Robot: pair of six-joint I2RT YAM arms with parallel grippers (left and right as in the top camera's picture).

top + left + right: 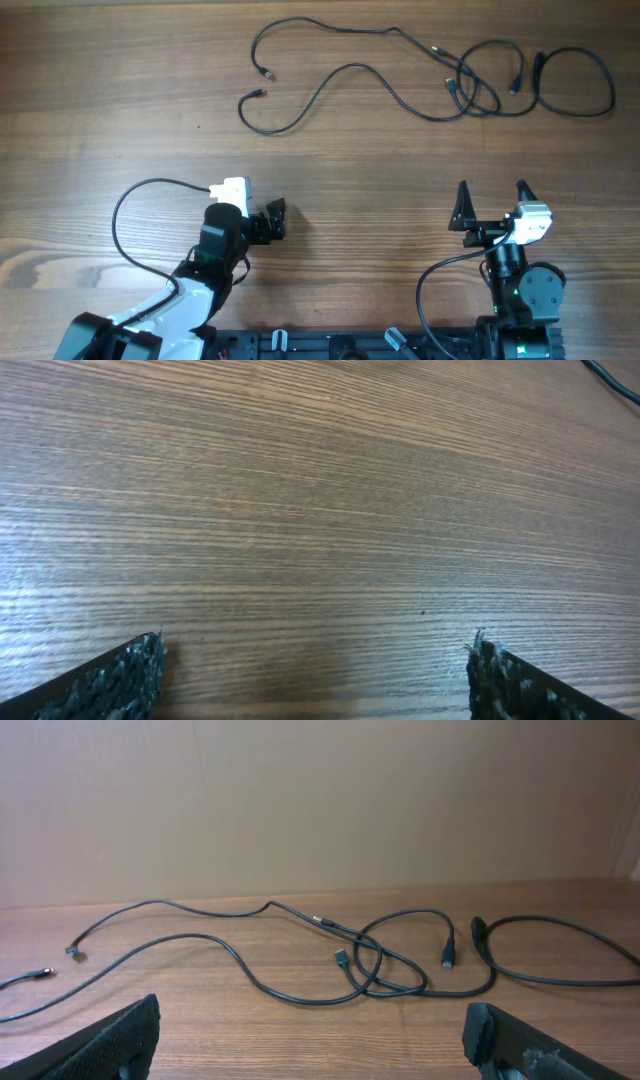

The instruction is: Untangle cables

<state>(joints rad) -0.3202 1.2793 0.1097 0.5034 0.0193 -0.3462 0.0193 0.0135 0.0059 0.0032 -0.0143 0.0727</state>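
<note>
Black, thin, flexible cables (468,88) lie tangled on the brown wood-grain tabletop (350,170), well beyond the right gripper (492,188) and the left gripper (280,220). Left wrist: fingers (110,685) fully spread, gripping nothing, bare wood between. Right wrist: fingers fully spread, empty; tangle beyond, between them.

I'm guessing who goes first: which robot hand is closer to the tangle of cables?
Right. The right gripper faces the tangle of cables straight on; the left gripper is farther, off to the left.
</note>
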